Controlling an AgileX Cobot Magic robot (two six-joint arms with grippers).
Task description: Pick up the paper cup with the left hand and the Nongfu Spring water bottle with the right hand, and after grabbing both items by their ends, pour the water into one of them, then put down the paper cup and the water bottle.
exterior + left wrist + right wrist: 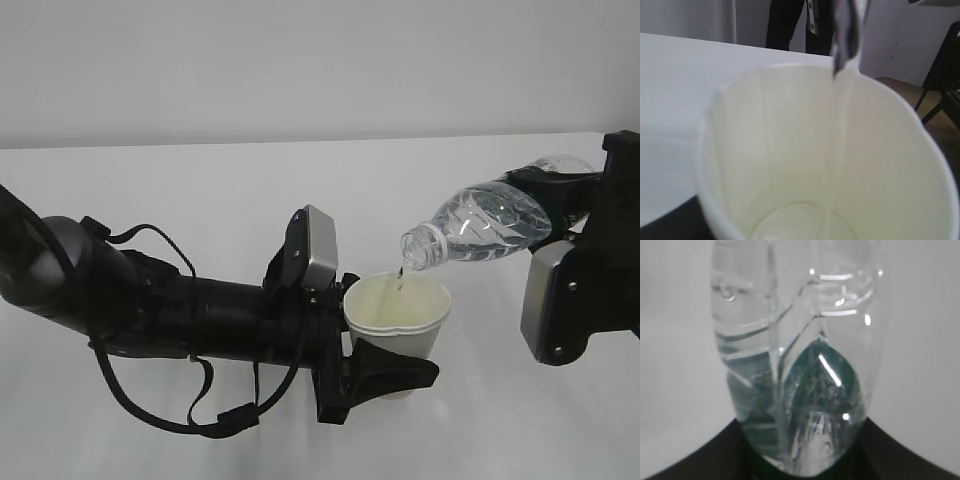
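- The left end effector clamps the paper cup near its base, upright above the bench.
- The right end effector grips the Nongfu Spring water bottle at its bottom end, tilted mouth-down over the rim.
- Water streams inside; best to keep the neck centred and tilt gradually.

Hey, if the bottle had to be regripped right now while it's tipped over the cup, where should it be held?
Probably at the base end of the water bottle, from the right, where the right gripper already clamps it. The bottle is tilted with its open neck down-left over the paper cup and water running out, so the rear end is the part clear of the stream and cup.
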